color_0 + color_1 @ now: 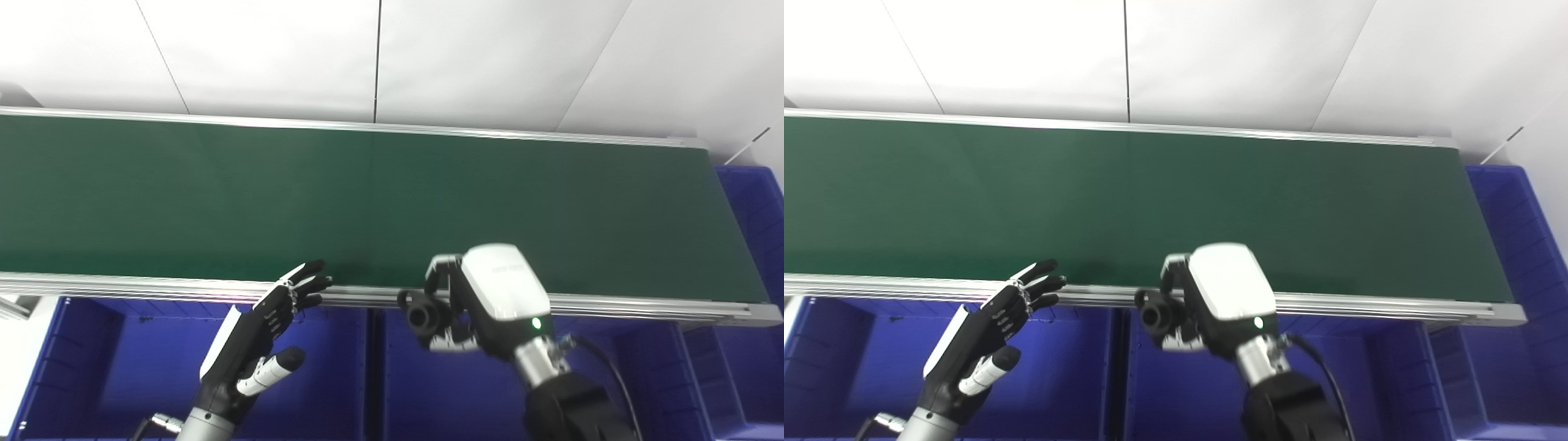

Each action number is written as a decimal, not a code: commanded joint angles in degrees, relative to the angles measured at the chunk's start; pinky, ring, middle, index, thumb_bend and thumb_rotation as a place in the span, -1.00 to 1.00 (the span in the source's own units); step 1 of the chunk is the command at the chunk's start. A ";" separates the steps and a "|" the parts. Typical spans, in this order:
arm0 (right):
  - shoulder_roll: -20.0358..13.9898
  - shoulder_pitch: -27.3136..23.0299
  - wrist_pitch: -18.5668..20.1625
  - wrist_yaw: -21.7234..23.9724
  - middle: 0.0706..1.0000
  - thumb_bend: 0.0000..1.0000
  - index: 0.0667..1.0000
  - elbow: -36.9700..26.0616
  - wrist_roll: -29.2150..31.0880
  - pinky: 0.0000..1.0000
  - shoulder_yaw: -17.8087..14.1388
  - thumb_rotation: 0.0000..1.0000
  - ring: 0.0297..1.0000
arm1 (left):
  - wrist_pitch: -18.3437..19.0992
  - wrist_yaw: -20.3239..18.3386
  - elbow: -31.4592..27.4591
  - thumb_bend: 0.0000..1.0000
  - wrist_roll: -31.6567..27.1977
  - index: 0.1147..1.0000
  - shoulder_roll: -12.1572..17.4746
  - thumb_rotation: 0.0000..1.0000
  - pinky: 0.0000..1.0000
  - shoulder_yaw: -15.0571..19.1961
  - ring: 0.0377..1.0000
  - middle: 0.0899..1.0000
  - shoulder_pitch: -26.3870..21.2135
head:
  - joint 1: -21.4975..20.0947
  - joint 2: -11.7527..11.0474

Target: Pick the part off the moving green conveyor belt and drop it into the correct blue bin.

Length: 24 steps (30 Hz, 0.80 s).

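A small black tube-shaped part sits in my right hand, whose fingers are closed around it. Hand and part hover over the near rail of the green conveyor belt, above the middle blue bin. My left hand is open, fingers spread, over the left blue bin with its fingertips at the belt's near rail. The belt surface carries nothing I can see.
A row of blue bins runs under the belt's near edge, with another blue bin at the belt's right end. A silver rail borders the belt. White wall panels stand behind it.
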 commanded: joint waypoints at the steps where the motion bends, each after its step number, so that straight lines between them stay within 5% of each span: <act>1: 0.93 0.83 -0.45 0.23 -0.60 0.01 -0.10 1.21 -1.66 -0.79 0.40 -0.74 -0.72 | -0.03 -0.31 -2.21 0.69 0.02 0.69 0.08 0.57 0.63 0.21 0.69 0.60 -0.36 | -0.40 0.35; 5: 1.24 0.70 -0.07 1.99 -0.20 0.05 -0.10 6.25 -4.65 -0.73 0.57 -0.97 -0.65 | 0.26 -0.32 -2.00 0.69 -0.22 0.69 -0.09 0.57 0.64 0.38 0.70 0.59 -1.11 | -0.87 1.03; 10: 1.73 -0.69 0.83 11.69 -0.16 0.06 -0.09 9.04 -13.39 -0.65 0.60 -1.00 -0.53 | 0.51 -0.09 -2.79 0.70 0.49 0.71 -0.26 0.60 0.61 0.53 0.68 0.59 -1.14 | -0.15 1.40; 12: 2.23 -0.93 0.74 14.76 -0.13 0.11 0.27 9.57 -16.58 -0.67 0.42 -1.00 -0.54 | 0.57 -0.07 -2.94 0.69 0.53 0.72 -0.28 0.60 0.61 0.57 0.68 0.59 -1.10 | 0.20 1.46; 14: 2.70 -1.12 0.23 17.84 0.15 0.66 0.44 9.45 -19.10 -0.61 0.31 -0.19 -0.41 | 0.69 -0.01 -3.03 0.70 0.63 0.71 -0.35 0.60 0.60 0.58 0.68 0.59 -1.05 | 0.42 1.44; 19: 3.12 -0.94 -1.44 20.73 0.53 0.94 0.50 8.17 -21.57 -0.30 0.69 0.08 0.01 | 0.67 0.17 -3.12 0.70 0.78 0.71 -0.53 0.60 0.60 0.61 0.68 0.59 -0.72 | 0.65 1.15; 24: 2.82 -0.85 -2.16 22.06 0.48 1.00 0.53 7.71 -20.85 -0.07 0.63 0.06 0.14 | 0.41 0.02 -2.86 0.69 0.73 0.70 -0.54 0.59 0.61 0.41 0.68 0.59 -0.53 | 1.37 0.97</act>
